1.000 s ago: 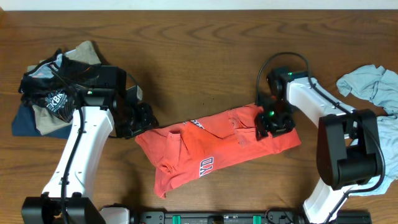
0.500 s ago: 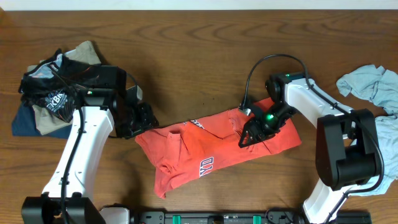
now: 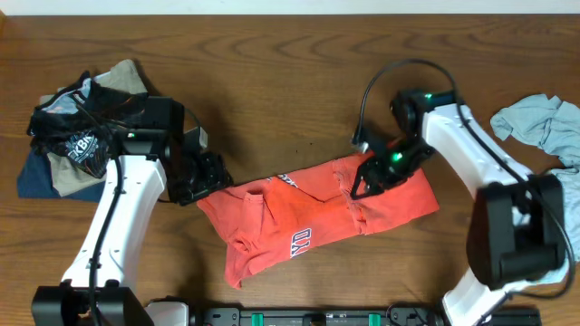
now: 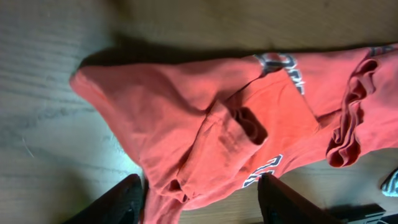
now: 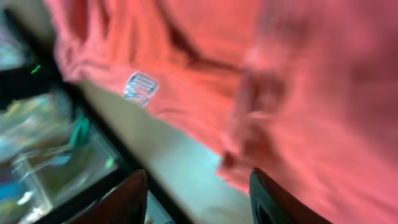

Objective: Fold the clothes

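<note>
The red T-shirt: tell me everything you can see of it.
Soft, cotton-looking coral-red T-shirt with white block lettering. It lies crumpled and slanted on the wooden table, a sleeve doubled over its middle, cloth bunched toward the right. The open left hand is at its left edge; the open right hand is over its right part, contact unclear.

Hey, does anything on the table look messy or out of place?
The red T-shirt lies crumpled and slanted, with cloth bunched up on top of it. A pale blue shirt sits wadded at the far right.
</note>
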### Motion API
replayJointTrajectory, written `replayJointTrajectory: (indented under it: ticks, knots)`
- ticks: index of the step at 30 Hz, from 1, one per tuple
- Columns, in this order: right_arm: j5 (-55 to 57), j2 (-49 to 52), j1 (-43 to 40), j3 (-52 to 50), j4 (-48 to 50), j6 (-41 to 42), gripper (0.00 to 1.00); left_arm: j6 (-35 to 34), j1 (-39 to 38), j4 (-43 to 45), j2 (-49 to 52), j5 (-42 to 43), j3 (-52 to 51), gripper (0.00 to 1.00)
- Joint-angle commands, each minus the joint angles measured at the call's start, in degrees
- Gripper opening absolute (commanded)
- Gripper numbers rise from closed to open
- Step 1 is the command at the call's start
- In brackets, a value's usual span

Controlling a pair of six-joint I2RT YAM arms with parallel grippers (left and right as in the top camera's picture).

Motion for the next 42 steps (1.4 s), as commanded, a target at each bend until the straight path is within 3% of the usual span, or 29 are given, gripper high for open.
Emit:
replayJointTrajectory:
  ticks: [1, 4, 18, 28, 34, 38, 42]
  knots:
    - [12.4, -4.0, -1.7, 1.2, 1.4, 12.8, 0.54, 0.2, 0.2, -0.2, 0.0, -0.3, -3.3, 0.63]
    - [14.9, -5.6, -2.7, 1.2, 2.3, 16.2, 0.57, 0.2, 0.2, 1.7, 0.0, -0.2, -6.7, 0.65]
    - [14.9, -5.8, -3.0, 1.2, 2.4, 16.6, 0.59, -1.0, -0.6, 14.5, 0.0, 3.0, -22.9, 0.68]
    - [14.9, -5.8, -3.0, 1.2, 2.4, 16.6, 0.59, -8.7, -4.6, 28.7, 0.0, 3.0, -31.2, 0.68]
    - [15.0, -5.8, -3.0, 1.2, 2.4, 16.6, 0.59, -9.4, -5.8, 29.2, 0.0, 2.8, -31.2, 0.09]
    - [19.3, -5.8, -3.7, 1.2, 2.4, 16.9, 0.59, -9.4, -3.3, 26.2, 0.0, 1.5, -27.8, 0.06]
    - [22.1, -5.8, -5.7, 1.2, 2.4, 17.7, 0.6, -7.8, 1.1, 14.5, -0.1, -7.5, -17.8, 0.06]
